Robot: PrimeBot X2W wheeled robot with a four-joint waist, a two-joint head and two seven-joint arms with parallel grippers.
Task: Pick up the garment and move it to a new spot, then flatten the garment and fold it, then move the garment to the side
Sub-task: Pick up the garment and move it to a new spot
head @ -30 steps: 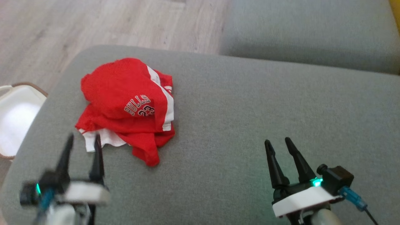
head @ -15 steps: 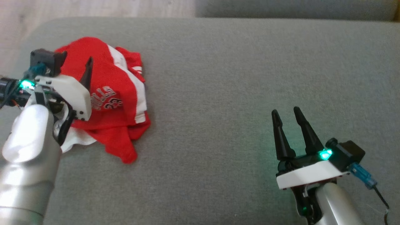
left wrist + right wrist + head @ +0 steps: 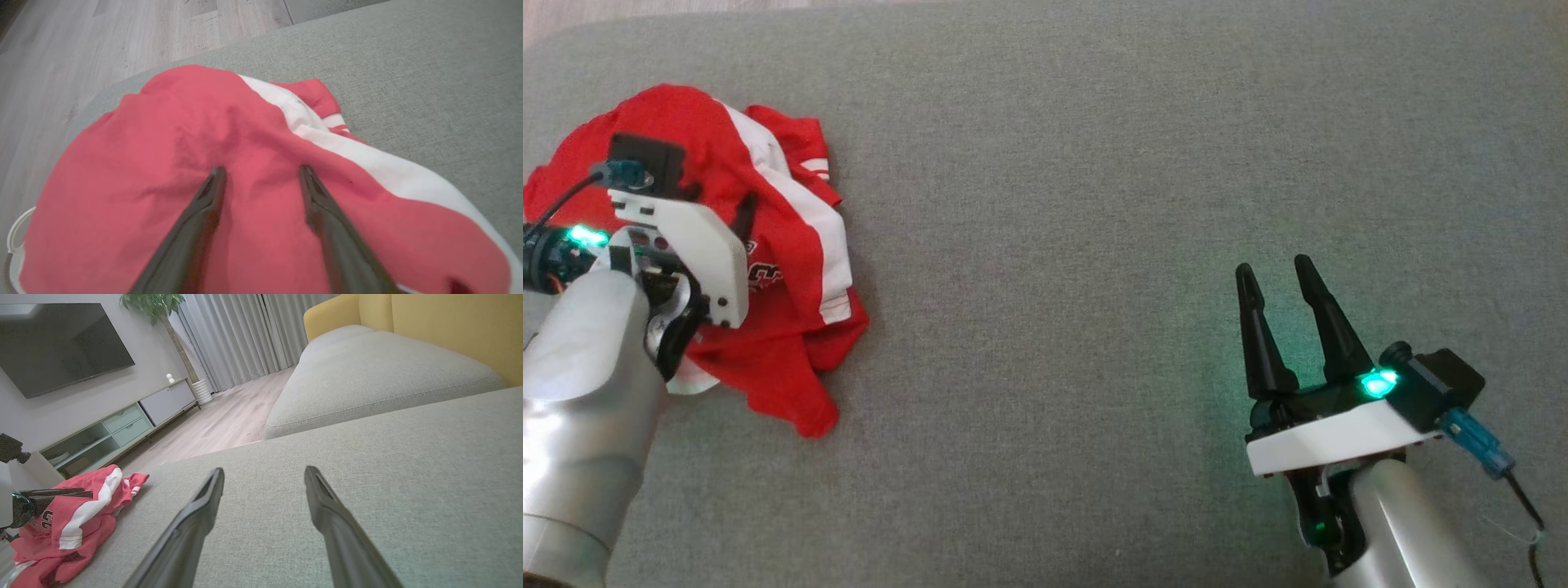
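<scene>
The garment (image 3: 796, 245) is a crumpled red jersey with white stripes, lying at the left of the grey cushion (image 3: 1054, 204). My left gripper (image 3: 715, 208) is down on top of it. In the left wrist view the left gripper (image 3: 261, 171) stands open, both fingertips (image 3: 218, 173) pressing into the red cloth of the garment (image 3: 143, 163), with a ridge of fabric between them. My right gripper (image 3: 1274, 265) hovers open over bare cushion at the lower right, far from the jersey. In the right wrist view the right gripper (image 3: 263, 471) holds nothing and the garment (image 3: 81, 514) lies at the lower left.
Wooden floor (image 3: 102, 36) lies just beyond the cushion's edge behind the garment. A second grey cushion (image 3: 367, 375) and a yellow sofa back (image 3: 449, 322) stand to the right. A TV (image 3: 57, 339), low cabinet (image 3: 122, 420) and plant (image 3: 163, 306) are across the room.
The head camera has tilted down. My left gripper has moved from the cushion's front edge down onto the garment, and its fingers now press into the cloth. The right gripper has moved a little.
</scene>
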